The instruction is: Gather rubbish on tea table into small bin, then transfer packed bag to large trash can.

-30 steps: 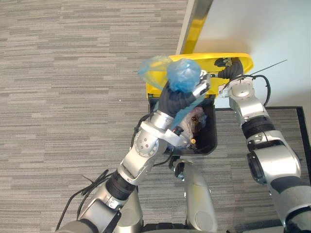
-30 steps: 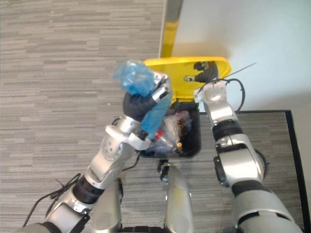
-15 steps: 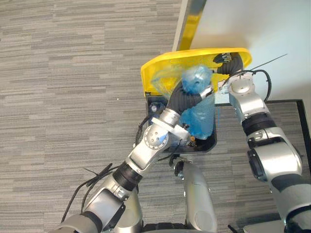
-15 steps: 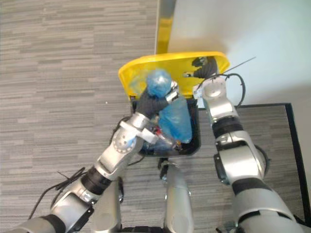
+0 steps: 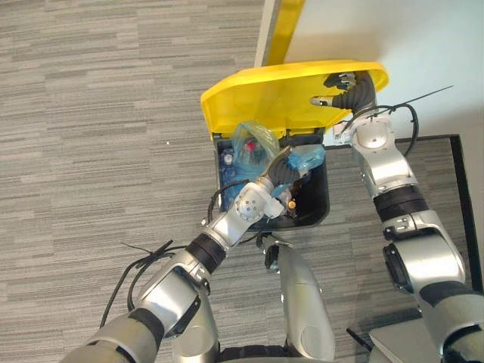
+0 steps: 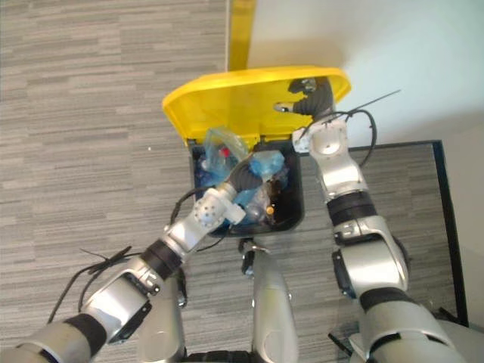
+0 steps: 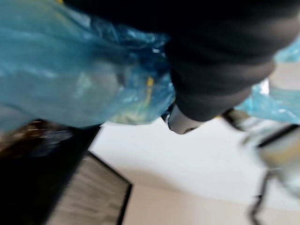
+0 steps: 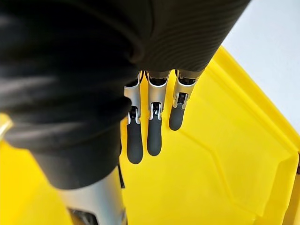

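The large trash can (image 5: pixel 324 215) has a black body and a yellow lid (image 5: pixel 265 98) that stands raised. My right hand (image 5: pixel 344 85) rests against the lid's inner face, its straight fingers (image 8: pixel 151 136) flat on the yellow lid (image 8: pixel 211 178). My left hand (image 5: pixel 281 168) reaches down into the can's mouth, shut on the neck of the blue rubbish bag (image 5: pixel 253 144). The bag bunches on one side of the hand and its body (image 5: pixel 307 156) hangs on the other, inside the can. Up close, the blue bag (image 7: pixel 70 70) wraps round the hand's dark cover (image 7: pixel 220 51).
Other rubbish (image 6: pixel 268 204) lies inside the can. A white wall (image 5: pixel 393 38) with a yellow strip (image 5: pixel 278 23) rises behind it. Grey striped carpet (image 5: pixel 98 136) spreads to the left, and a dark-edged mat (image 5: pixel 454 151) lies at the right.
My left hand has dropped from above the can's rim down into its mouth, taking the blue bag with it. The camera has tilted, and the right hand stays on the lid.
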### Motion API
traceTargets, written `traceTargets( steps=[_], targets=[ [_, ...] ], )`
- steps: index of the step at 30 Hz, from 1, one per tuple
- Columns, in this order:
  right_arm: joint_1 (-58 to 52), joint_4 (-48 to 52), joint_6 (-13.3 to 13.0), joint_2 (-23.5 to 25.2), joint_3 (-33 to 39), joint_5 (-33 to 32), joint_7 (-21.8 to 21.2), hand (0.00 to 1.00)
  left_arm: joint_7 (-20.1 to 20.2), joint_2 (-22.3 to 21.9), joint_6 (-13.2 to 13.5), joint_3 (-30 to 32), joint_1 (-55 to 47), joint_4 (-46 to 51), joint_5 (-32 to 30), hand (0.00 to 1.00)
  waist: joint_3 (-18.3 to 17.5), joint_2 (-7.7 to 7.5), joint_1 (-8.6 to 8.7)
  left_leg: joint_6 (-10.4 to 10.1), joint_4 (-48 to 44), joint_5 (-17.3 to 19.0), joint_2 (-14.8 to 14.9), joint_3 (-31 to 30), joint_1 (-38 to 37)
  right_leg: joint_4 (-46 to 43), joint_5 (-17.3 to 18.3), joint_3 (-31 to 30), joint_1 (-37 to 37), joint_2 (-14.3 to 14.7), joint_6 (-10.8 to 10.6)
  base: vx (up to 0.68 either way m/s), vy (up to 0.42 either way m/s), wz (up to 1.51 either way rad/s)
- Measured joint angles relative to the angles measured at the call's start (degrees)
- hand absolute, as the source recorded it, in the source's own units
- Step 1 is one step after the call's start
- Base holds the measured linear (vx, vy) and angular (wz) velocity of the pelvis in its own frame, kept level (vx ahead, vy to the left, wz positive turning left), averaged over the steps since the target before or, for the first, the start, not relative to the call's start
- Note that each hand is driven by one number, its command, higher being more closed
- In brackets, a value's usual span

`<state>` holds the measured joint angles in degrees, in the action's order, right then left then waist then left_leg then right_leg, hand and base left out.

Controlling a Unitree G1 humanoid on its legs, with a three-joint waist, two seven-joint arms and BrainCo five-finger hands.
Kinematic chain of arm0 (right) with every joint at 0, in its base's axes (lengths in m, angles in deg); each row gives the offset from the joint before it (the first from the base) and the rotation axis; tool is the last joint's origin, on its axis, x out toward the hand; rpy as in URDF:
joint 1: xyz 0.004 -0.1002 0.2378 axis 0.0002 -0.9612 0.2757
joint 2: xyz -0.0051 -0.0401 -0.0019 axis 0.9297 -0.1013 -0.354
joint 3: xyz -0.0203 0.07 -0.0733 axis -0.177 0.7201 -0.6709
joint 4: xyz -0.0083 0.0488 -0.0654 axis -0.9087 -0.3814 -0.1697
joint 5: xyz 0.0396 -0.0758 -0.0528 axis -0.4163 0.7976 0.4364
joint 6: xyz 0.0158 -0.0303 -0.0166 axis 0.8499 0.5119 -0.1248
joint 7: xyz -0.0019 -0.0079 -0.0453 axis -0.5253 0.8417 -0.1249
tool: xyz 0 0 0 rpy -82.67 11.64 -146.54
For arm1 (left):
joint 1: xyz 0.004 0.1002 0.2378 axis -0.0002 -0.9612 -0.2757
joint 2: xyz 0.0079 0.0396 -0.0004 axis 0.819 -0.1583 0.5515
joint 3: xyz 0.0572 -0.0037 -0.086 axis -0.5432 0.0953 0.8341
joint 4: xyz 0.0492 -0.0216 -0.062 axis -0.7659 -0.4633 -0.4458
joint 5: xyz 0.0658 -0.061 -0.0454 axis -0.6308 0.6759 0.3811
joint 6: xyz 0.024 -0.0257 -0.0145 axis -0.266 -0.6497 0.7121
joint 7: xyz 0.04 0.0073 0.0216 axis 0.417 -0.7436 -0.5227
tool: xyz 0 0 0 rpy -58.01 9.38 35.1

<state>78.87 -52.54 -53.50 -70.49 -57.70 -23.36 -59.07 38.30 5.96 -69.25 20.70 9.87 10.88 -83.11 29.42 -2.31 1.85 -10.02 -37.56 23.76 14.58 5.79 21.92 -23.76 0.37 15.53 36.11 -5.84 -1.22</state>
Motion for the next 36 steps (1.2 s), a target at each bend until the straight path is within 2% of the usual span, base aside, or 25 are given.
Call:
traceTargets(
  steps=[4,5,12,16,22,27,36],
  targets=[
    [-1.3,2.0,-0.6,1.9,-0.1,0.1,0.4,0.0,-0.5,-0.7,-2.2,2.8,0.3,-4.7,-6.5,0.0,0.4,-0.28,0.15,-0.2,-1.2,0.2,1.0,0.2,0.8,-0.2,-0.1,0.3,0.2,0.5,0.1,-0.01,-0.005,0.0],
    [-1.3,2.1,-0.9,2.3,-0.1,0.9,0.4,0.0,-1.2,-0.7,-3.7,4.4,0.4,-5.1,-10.7,0.0,0.5,-0.47,0.15,-0.3,-1.6,0.3,1.2,0.2,1.2,-0.6,-0.1,0.3,0.5,0.5,0.1,0.0,0.0,0.0],
    [-2.6,5.9,-1.7,2.8,-2.6,2.5,0.3,0.0,-2.8,-0.8,-8.5,10.2,0.5,-8.2,-23.3,0.0,0.6,-0.75,-0.48,-0.3,-1.7,0.3,1.5,0.2,2.0,-2.5,0.3,0.8,2.1,0.1,-0.5,-0.03,-0.033,0.02],
    [-4.7,5.9,-2.8,2.8,-2.7,4.6,0.1,0.0,-2.9,-1.0,-9.1,11.2,0.2,-8.2,-27.6,0.0,0.6,-0.75,-0.65,-0.4,-1.7,0.2,1.3,-0.2,1.7,-4.3,1.5,1.3,2.1,-0.8,-0.4,-0.02,-0.036,0.12],
    [-6.2,4.2,-3.4,2.8,-3.4,6.1,-0.5,0.0,-3.8,-0.1,-8.7,11.1,-2.5,-8.0,-28.0,0.0,0.6,-0.75,-0.91,-0.4,-1.6,0.2,0.7,-0.2,0.9,-4.8,1.8,1.2,1.5,-1.3,-0.8,-0.01,-0.001,0.02],
    [-9.2,0.8,-3.3,2.8,-4.4,7.3,-0.9,0.0,-3.9,2.2,-7.6,11.0,-6.5,-3.9,-24.9,0.0,0.6,-0.76,-1.07,-0.3,-0.5,0.1,0.5,-0.3,-1.9,-4.8,2.4,1.2,-1.0,-1.4,-1.2,0.01,0.006,0.03],
    [-17.7,0.8,-2.9,2.8,-3.2,10.9,-2.0,0.0,-5.0,5.3,-3.1,11.4,-15.8,11.6,-12.6,0.0,0.6,-0.73,-1.76,0.4,-0.5,0.2,-0.7,-0.6,-5.5,-4.9,3.0,1.3,-5.2,-2.8,-1.8,0.01,0.034,0.06]
  ],
)
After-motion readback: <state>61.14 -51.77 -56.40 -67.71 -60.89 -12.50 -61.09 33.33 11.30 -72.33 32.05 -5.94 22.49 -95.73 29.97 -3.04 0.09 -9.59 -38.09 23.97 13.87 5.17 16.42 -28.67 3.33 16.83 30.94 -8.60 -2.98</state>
